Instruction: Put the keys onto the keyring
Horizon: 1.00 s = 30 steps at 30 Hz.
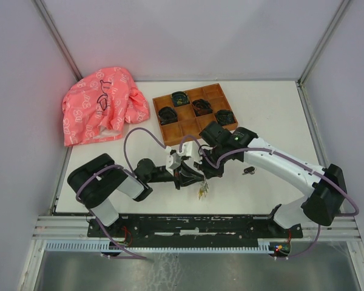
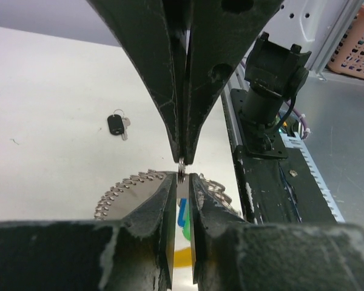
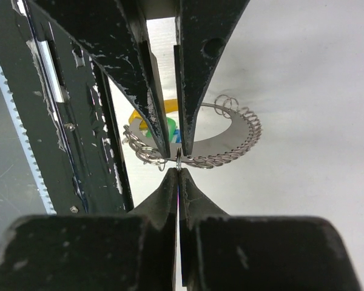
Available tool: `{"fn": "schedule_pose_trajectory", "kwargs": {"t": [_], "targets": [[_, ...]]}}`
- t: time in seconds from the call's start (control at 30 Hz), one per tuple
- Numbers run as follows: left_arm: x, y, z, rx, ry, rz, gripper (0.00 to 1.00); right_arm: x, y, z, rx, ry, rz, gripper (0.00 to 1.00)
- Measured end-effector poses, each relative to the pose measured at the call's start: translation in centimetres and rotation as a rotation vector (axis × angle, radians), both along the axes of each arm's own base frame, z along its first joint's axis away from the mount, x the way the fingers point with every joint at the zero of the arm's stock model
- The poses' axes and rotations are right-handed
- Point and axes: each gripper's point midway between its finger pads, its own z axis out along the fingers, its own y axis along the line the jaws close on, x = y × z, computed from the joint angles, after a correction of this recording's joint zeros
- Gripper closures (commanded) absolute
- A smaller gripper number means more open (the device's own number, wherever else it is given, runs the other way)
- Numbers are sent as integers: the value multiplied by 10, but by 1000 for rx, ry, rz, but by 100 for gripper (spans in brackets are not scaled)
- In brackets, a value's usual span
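In the middle of the table both grippers meet at the keyring [image 1: 201,182]. My right gripper [image 3: 179,170] is shut on its small metal ring [image 3: 179,159], seen edge-on. My left gripper [image 2: 181,179] faces it, jaws slightly apart, and the ring [image 2: 181,170] stands in the gap between the tips. A coiled metal loop [image 3: 242,142] hangs below with the green tag [image 3: 170,128] and yellow tag [image 3: 142,116]. A blue key head [image 2: 181,212] shows beside them; whether it is on the ring I cannot tell. The black-headed key [image 2: 116,125] lies apart on the table [image 1: 249,171].
A wooden tray [image 1: 213,92] with dark coiled bundles stands at the back. A pink cloth [image 1: 100,112] lies at the back left. The black rail [image 1: 194,225] with the arm bases runs along the near edge. An orange basket [image 2: 359,42] sits off the table.
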Motion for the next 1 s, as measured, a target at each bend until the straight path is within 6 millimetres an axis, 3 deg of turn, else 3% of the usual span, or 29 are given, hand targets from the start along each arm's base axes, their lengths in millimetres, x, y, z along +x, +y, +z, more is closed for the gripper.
{"fn": "schedule_pose_trajectory", "kwargs": {"t": [0.2, 0.83, 1.0], "targets": [[-1, -1, -6, 14, 17, -7, 85, 1, 1, 3, -11, -7, 18, 99], [-1, 0, -6, 14, 38, -5, 83, 3, 5, 4, -12, -13, 34, 99], [-2, 2, -5, 13, 39, 2, 79, 4, 6, 4, -12, -17, 41, 99]]}}
